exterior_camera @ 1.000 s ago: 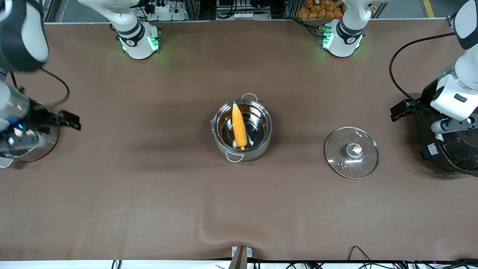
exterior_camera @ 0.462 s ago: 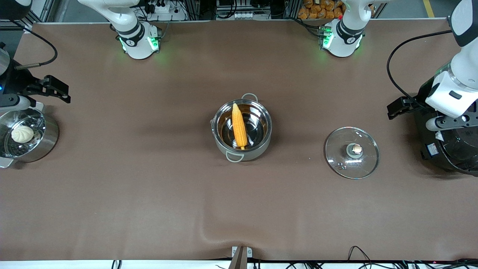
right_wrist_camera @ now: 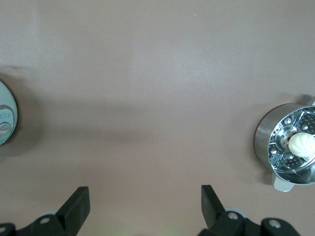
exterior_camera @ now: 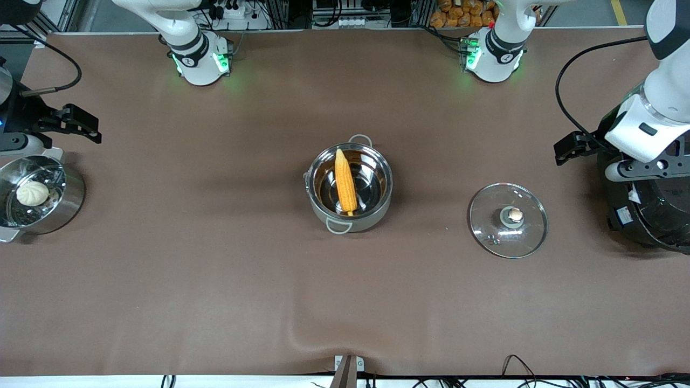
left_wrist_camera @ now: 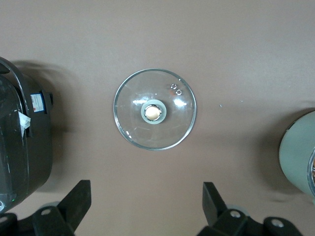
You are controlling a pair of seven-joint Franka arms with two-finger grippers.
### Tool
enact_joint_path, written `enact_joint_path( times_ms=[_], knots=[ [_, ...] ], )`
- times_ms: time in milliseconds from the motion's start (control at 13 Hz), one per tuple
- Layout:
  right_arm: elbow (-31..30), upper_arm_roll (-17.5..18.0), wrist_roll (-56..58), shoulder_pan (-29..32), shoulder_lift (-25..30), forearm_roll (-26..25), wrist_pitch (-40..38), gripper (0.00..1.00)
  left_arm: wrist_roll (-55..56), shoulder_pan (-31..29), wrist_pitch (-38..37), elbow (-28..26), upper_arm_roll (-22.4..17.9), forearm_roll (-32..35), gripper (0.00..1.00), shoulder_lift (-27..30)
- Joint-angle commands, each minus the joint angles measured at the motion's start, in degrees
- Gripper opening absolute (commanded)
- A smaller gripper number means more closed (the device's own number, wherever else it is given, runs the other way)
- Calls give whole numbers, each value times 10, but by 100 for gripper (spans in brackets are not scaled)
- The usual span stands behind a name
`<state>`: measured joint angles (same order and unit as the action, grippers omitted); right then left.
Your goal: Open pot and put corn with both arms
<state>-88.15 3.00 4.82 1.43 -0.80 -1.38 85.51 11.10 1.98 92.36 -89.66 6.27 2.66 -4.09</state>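
The steel pot [exterior_camera: 377,207] stands uncovered at the table's middle, and its edge shows in the left wrist view [left_wrist_camera: 301,157]. The corn [exterior_camera: 345,180] lies inside it, tip toward the robots. The glass lid [exterior_camera: 493,207] with its coppery knob lies flat on the cloth toward the left arm's end, also in the left wrist view [left_wrist_camera: 170,115]. My left gripper [exterior_camera: 641,171] hangs open and empty over the rice cooker's edge [left_wrist_camera: 145,206]. My right gripper [exterior_camera: 21,144] is open and empty above the table's end by the steamer pan [right_wrist_camera: 142,206].
A large black rice cooker [exterior_camera: 655,215] stands at the left arm's end [left_wrist_camera: 19,142]. A steel steamer pan [exterior_camera: 67,202] with a white bun [exterior_camera: 32,193] stands at the right arm's end [right_wrist_camera: 268,142]. The brown cloth has a ripple near the front edge [exterior_camera: 302,334].
The right gripper moved off the steamer pan toward the robots' side, uncovering the bun. The left gripper drifted a little toward the robots' side. Pot, corn and lid stayed put.
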Motion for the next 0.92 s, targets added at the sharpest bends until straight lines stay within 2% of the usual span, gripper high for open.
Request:
enact_joint_path(
  times_ms=[0, 308, 846],
  knots=[
    [3, 8, -7, 14, 4, 5, -10, 100, -16, -2, -9, 6, -5, -12, 100, 10],
    [3, 7, -8, 14, 4, 6, -10, 100, -13, -3, -28, 36, -6, -12, 100, 5],
    [1, 6, -8, 15, 6, 6, -14, 100, -13, -4, -53, 46, -6, -12, 100, 5]
  ],
)
